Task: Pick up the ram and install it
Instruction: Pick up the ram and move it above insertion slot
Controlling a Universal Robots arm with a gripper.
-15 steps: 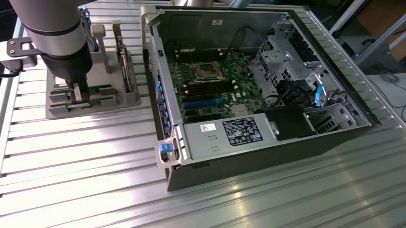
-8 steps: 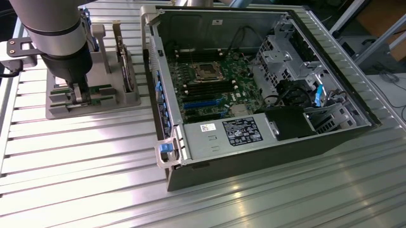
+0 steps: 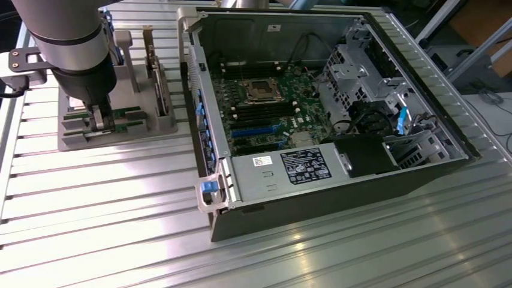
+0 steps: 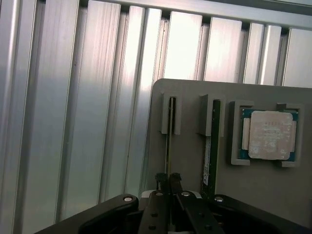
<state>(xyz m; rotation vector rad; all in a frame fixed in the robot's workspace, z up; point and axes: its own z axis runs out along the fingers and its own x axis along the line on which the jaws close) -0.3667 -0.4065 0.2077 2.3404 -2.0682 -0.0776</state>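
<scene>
The ram [image 4: 168, 141] stands on edge in a slot of the grey holder [image 4: 190, 161], seen edge-on as a thin dark strip. My gripper [image 4: 168, 176] is down over its middle, the two black fingertips pressed against either side of it. In the exterior view the gripper [image 3: 100, 120] reaches straight down into the holder [image 3: 172, 123] at the exterior view's left. The stick still sits in its slot.
A twin stick [image 4: 210, 146] stands in the neighbouring slot, and a processor chip [image 4: 270, 134] lies in a pocket beside it. A card [image 3: 157, 81] stands upright in the holder. The open computer case [image 3: 448, 141] lies at the exterior view's right, with motherboard slots [image 3: 256, 111] and power supply [image 3: 288, 168].
</scene>
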